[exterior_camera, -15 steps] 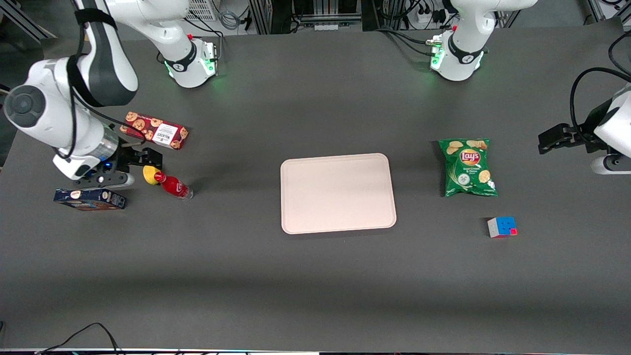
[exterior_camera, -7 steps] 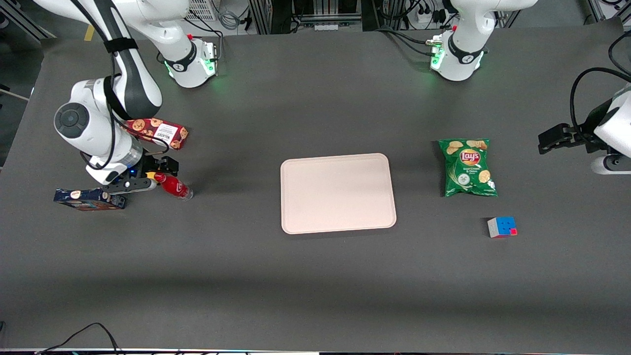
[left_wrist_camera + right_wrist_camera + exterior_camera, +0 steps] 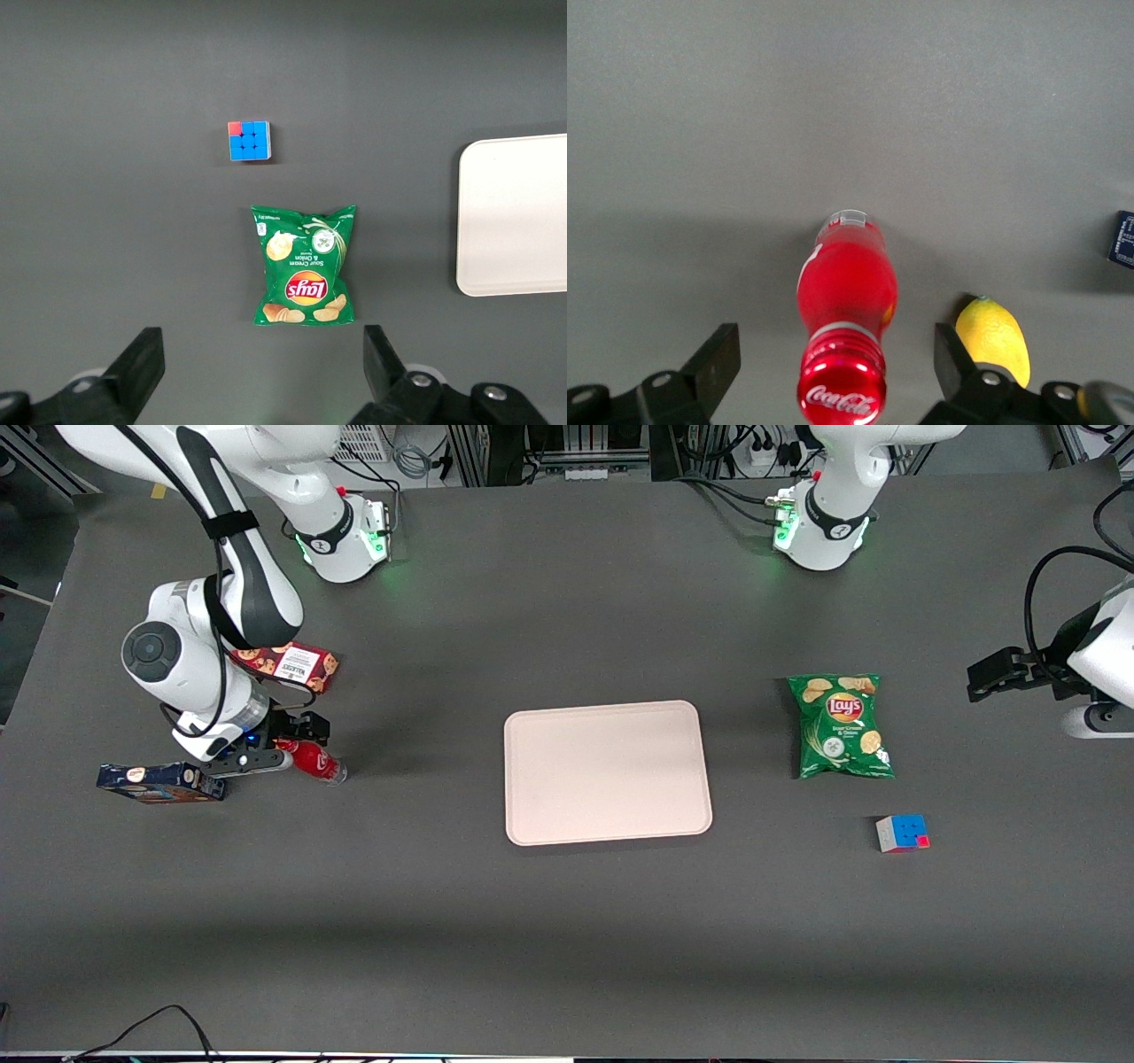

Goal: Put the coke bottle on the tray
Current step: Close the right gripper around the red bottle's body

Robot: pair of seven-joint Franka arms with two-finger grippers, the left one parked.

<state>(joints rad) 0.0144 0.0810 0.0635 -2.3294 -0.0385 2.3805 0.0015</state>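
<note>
The coke bottle [image 3: 315, 762] stands upright on the dark table toward the working arm's end, red cap up. In the right wrist view the coke bottle [image 3: 846, 301] is seen from above, its red cap between my two spread fingers, not touched. My gripper [image 3: 292, 742] is open and hovers just above the bottle's cap; it also shows in the right wrist view [image 3: 837, 367]. The pale pinkish-beige tray [image 3: 608, 772] lies flat at the table's middle, bare, well away from the bottle; its edge shows in the left wrist view [image 3: 518, 212].
A yellow lemon-like ball [image 3: 994, 340] lies beside the bottle. A cookie box [image 3: 292, 664] is farther from the front camera than the bottle; a dark blue box [image 3: 159, 782] lies beside it. A green chips bag [image 3: 840, 724] and a puzzle cube [image 3: 902, 833] lie toward the parked arm's end.
My gripper has moved down toward the bottle's cap, now covering the lemon ball in the front view. The bottle and tray have not moved.
</note>
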